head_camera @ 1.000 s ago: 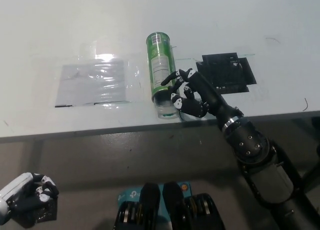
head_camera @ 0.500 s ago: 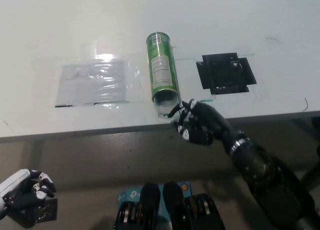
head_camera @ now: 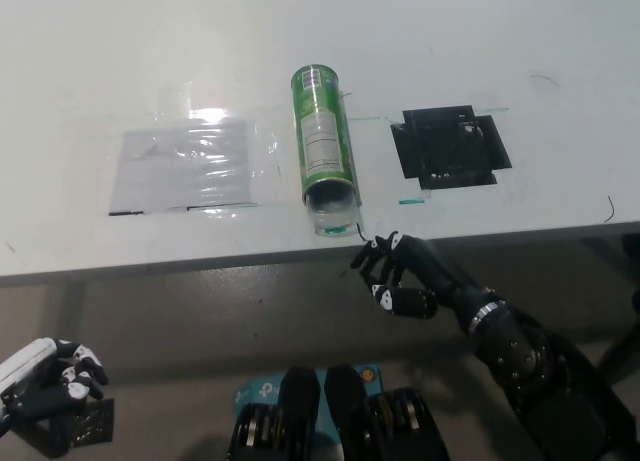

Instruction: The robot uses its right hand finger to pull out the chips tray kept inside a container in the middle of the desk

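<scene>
White desk (head_camera: 520, 41), mid-frame: green chips container (head_camera: 324, 147) lying on its side, long axis running away from me, open mouth at the near edge, clear tray (head_camera: 332, 217) just showing. My right hand (head_camera: 400, 275) hangs below the edge, off the container, fingers loosely curled, holding nothing. Left hand (head_camera: 45, 383) rests low left, curled.
</scene>
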Robot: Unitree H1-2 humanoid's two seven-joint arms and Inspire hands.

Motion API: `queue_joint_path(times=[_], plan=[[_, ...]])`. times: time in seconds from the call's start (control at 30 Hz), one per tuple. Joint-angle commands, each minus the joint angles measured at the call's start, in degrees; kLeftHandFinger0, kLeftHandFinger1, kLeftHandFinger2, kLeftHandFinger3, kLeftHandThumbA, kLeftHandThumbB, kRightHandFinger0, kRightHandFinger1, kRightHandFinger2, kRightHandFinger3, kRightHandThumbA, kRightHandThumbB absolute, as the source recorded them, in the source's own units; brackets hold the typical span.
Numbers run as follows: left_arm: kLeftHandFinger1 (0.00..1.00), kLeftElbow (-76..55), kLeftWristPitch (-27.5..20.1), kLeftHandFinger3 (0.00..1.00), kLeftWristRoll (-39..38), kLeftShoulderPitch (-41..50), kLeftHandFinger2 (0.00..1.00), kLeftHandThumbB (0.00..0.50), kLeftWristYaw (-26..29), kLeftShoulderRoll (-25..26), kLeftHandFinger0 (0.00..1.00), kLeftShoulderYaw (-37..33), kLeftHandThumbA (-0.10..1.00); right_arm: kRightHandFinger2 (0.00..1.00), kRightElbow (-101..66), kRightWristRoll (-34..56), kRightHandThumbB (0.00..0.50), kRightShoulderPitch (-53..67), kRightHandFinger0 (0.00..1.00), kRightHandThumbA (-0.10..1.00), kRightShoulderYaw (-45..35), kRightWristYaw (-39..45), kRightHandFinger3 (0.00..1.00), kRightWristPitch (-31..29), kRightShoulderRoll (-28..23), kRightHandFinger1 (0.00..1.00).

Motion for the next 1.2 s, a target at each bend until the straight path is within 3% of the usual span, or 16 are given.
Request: queue_joint_path(times=[0.0,0.03,0.07,0.13,0.2,0.23,0.27,0.33,0.5,0.6,0.7,0.83,0.9,0.97,1.1,1.17], plan=[[0.51,-1.63,0.45,0.78,-1.14,-0.7,0.61,0.0,0.84,2.36,0.45,0.56,-0.1,0.46,-4.86,-0.08,0.058,-2.43,0.21,0.42,0.04,1.99,0.6,-1.43,0.75,0.25],[0.51,-1.62,0.45,0.78,-1.23,-0.69,0.61,0.0,0.87,2.35,0.45,0.59,-0.1,0.46,-5.08,-0.04,0.058,-2.33,0.2,0.42,0.05,2.05,0.6,-1.67,0.76,0.25],[0.51,-1.69,0.45,0.78,-1.13,-0.69,0.61,0.0,0.71,2.42,0.44,0.56,-0.1,0.38,-6.52,0.06,0.071,-1.89,0.05,0.42,0.17,2.35,0.6,-2.05,0.8,0.1],[0.52,-1.63,0.45,0.79,-1.76,-0.68,0.62,0.0,0.72,2.4,0.45,0.64,-0.1,0.3,-8.77,-0.23,0.074,-1.49,0.0,0.43,0.41,3.28,0.58,-1.03,0.69,0.03],[0.53,-1.88,0.45,0.79,-1.63,-0.75,0.62,0.0,0.78,2.62,0.46,0.42,-0.1,0.48,-12.88,0.07,0.052,-0.99,0.16,0.42,0.56,5.29,0.65,0.91,0.4,0.23],[0.52,-1.87,0.45,0.79,-1.64,-0.36,0.62,0.0,0.85,2.44,0.46,0.71,-0.1,0.51,-13.63,0.27,0.057,-1.2,0.2,0.42,0.74,6.25,0.66,1.35,0.29,0.24],[0.52,-1.79,0.45,0.79,-1.67,-0.37,0.62,0.002,1.47,2.54,0.45,0.42,-0.1,0.45,-15.05,0.69,0.069,-1.18,0.09,0.44,0.6,6.74,0.65,1.62,0.38,0.13],[0.53,-1.81,0.45,0.79,-2.12,-0.41,0.63,0.0,1.72,2.73,0.46,0.19,-0.1,0.42,-16.49,0.56,0.081,-1.45,0.0,0.49,0.58,7.42,0.63,1.77,0.45,0.05],[0.52,-1.87,0.45,0.78,-1.9,0.03,0.62,0.0,1.87,2.3,0.46,0.32,-0.1,0.35,-18.37,1.64,0.091,-2.27,0.0,0.49,-0.08,8.4,0.59,0.96,0.99,0.0],[0.51,-1.89,0.45,0.76,-2.3,0.11,0.61,0.0,1.79,2.11,0.45,0.61,-0.1,0.31,-17.78,1.92,0.074,-3.16,0.0,0.45,-0.64,8.66,0.57,0.65,1.12,0.0],[0.52,-2.03,0.45,0.76,-2.34,0.36,0.61,0.0,2.13,2.14,0.46,0.48,-0.1,0.39,-16.75,2.6,0.067,-4.03,0.04,0.41,-1.6,8.19,0.6,-0.5,1.31,0.06],[0.52,-1.71,0.45,0.76,-2.37,0.4,0.61,0.0,2.34,2.05,0.46,0.39,-0.1,0.41,-14.89,2.04,0.094,-5.41,0.0,0.43,-2.62,7.12,0.6,-0.88,1.61,0.02],[0.52,-1.95,0.45,0.76,-2.11,0.46,0.61,0.0,1.85,2.13,0.46,0.44,-0.1,0.48,-12.21,0.61,0.074,-7.38,0.04,0.44,-2.94,6.44,0.64,-0.94,1.13,0.08],[0.53,-1.82,0.45,0.77,-1.89,0.4,0.62,0.0,1.94,2.22,0.47,0.26,-0.1,0.46,-10.27,0.8,0.07,-8.44,0.04,0.39,-3.43,5.73,0.65,-2.31,1.11,0.07],[0.53,-1.8,0.45,0.78,-1.56,0.69,0.64,0.0,2.08,1.9,0.47,-0.2,-0.1,0.46,-5.84,0.11,0.067,-11.47,0.17,0.41,-4.39,3.82,0.73,-5.09,0.83,0.18],[0.52,-1.74,0.45,0.77,-1.48,0.79,0.63,0.0,1.68,1.61,0.45,0.01,-0.1,0.46,-5.32,-0.97,0.068,-12.89,0.17,0.47,-4.59,3.57,0.73,-4.18,0.74,0.18]])
